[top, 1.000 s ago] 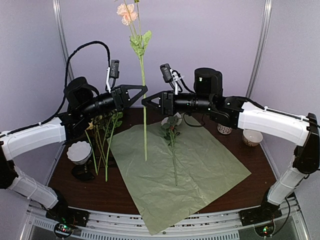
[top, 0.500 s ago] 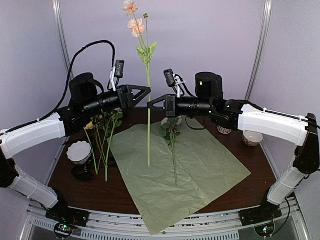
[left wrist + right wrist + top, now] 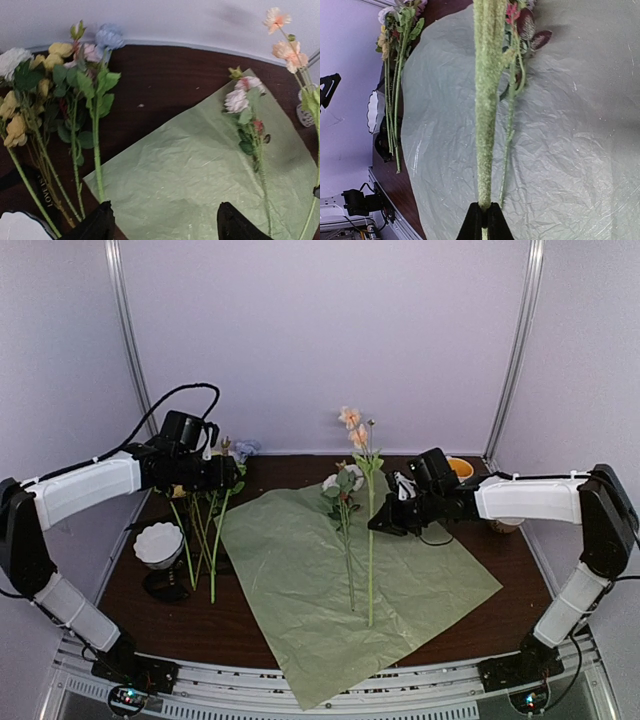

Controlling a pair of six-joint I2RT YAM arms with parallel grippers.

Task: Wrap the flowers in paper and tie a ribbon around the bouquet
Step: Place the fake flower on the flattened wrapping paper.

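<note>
Lowered: right gripper [image 3: 374,527] clamps peach flower [image 3: 370,575] over paper [image 3: 440,580], beside pink stem [image 3: 347,552].

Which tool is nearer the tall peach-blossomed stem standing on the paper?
Right. The right tool is shut on the stem partway up; the left tool, open, is well off to the left above the loose flowers.

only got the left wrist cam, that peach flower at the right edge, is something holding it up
observer: Yes, the right tool is shut on the peach flower, pinching its stem.
operator: where on the stem
observer: Roughly midway in the top view: blossoms above the grip, the lower part running down over the paper.
operator: anything behind that arm
observer: A small cup stands near the back right corner, just past the arm.
</note>
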